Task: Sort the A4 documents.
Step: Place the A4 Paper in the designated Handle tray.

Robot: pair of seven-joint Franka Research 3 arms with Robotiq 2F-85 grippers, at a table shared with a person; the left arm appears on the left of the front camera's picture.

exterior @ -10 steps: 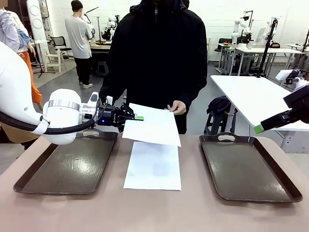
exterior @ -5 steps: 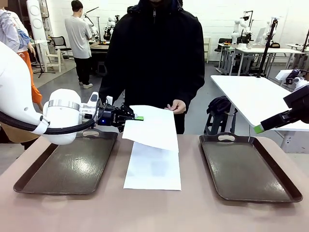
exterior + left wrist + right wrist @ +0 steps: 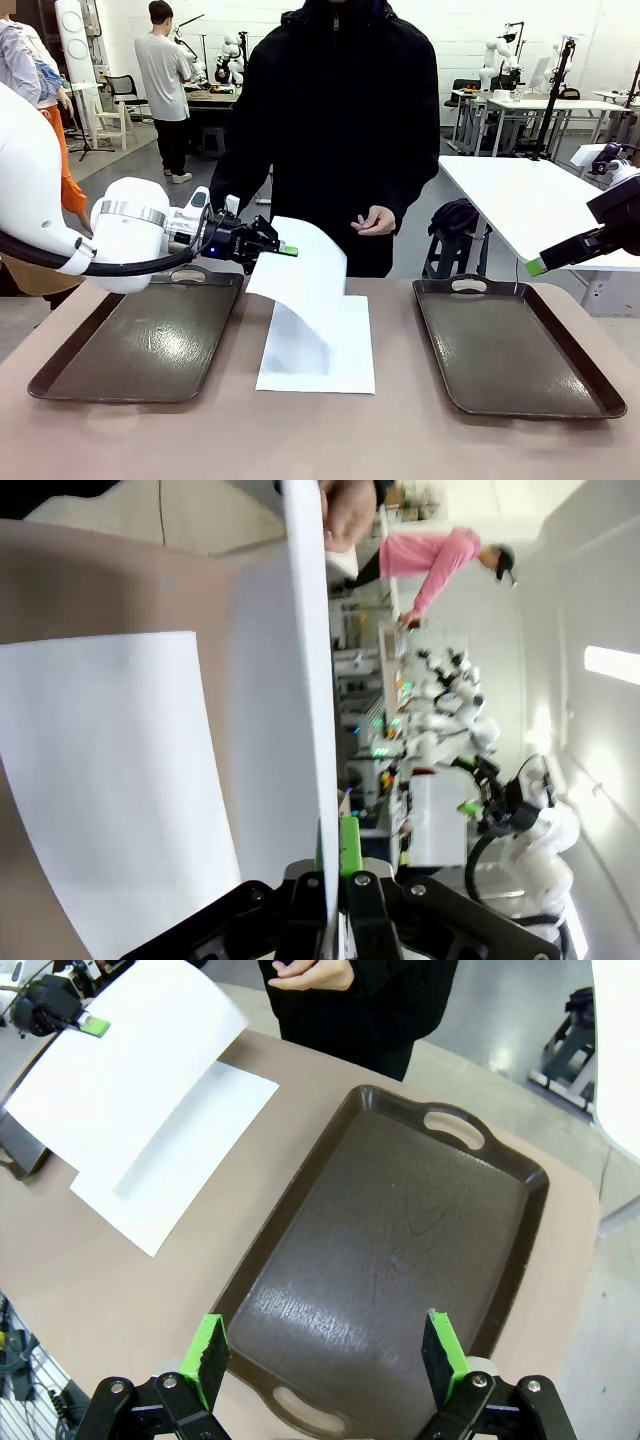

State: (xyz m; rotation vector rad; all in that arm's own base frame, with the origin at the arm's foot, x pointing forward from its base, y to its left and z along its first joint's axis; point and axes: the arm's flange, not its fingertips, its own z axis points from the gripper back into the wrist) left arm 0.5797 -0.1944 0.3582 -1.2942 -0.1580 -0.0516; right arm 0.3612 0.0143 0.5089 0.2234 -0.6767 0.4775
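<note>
Desk (image 3: pixel 320 440): matte, pale brown-beige top with two dark brown, glossy, handled trays lying lengthwise, the left tray (image 3: pixel 130 345) and the right tray (image 3: pixel 510 345) well apart. Between them one flat sheet (image 3: pixel 335 365) of the A4 documents lies on the bare desk, long side running away from the robot. Left gripper (image 3: pixel 288 249): jaws pinched shut on the edge of a second sheet, the held sheet (image 3: pixel 300 270), which is off the desk and sags in a curve over the flat sheet; cannot tell whether its low edge touches the one beneath. In the left wrist view the held sheet (image 3: pixel 300 660) runs edge-on up from the closed left gripper (image 3: pixel 335 825). Right gripper (image 3: pixel 328 1345): jaws wide open, nothing between them, above the near end of the right tray (image 3: pixel 400 1230); in the front view it sits at the right edge (image 3: pixel 537 266), clear of the desk. Person (image 3: pixel 340 120) in a black jacket stands at the far side, one hand (image 3: pixel 375 220) at waist height, apart from the paper. Room: open lab, grey floor, white walls, a white table (image 3: pixel 520 195) behind on the right, a bystander (image 3: pixel 165 70) standing far left.
</note>
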